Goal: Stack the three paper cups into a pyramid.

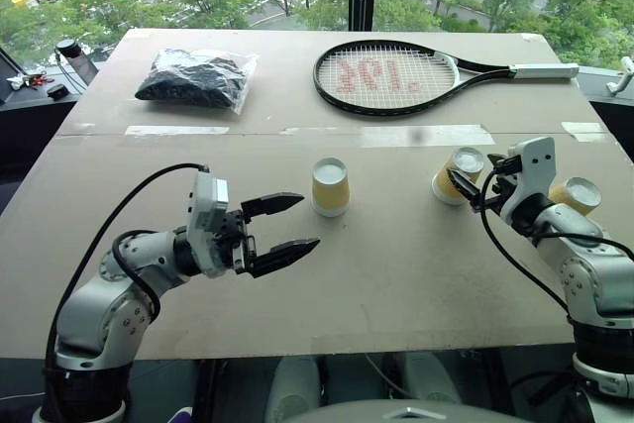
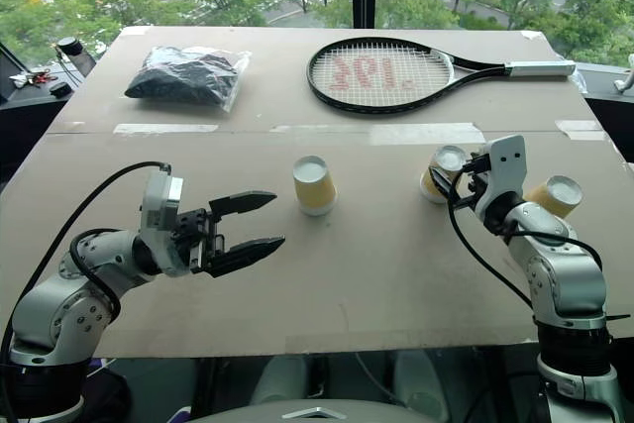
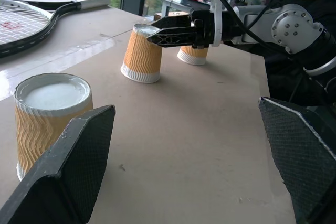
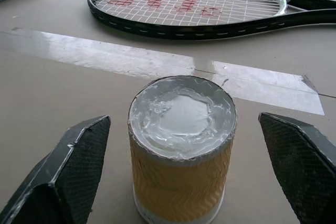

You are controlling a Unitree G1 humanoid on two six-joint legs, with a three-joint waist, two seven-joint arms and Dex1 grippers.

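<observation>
The three paper cups are standing upside down and well apart on the table (image 1: 297,284): the centre cup (image 1: 330,186), the second cup (image 1: 458,174) and the third cup (image 1: 576,195) at the far right. The right claw (image 1: 475,185) is facing the second cup with its fingers spread, the cup lined up between them. The left claw (image 1: 282,230) is hanging spread near the centre cup, holding nothing. Advice: be centring the right claw around the ribbed wall before closing, squeezing lightly to avoid crushing.

Soft window daylight, glare on tape (image 4: 252,80)
</observation>
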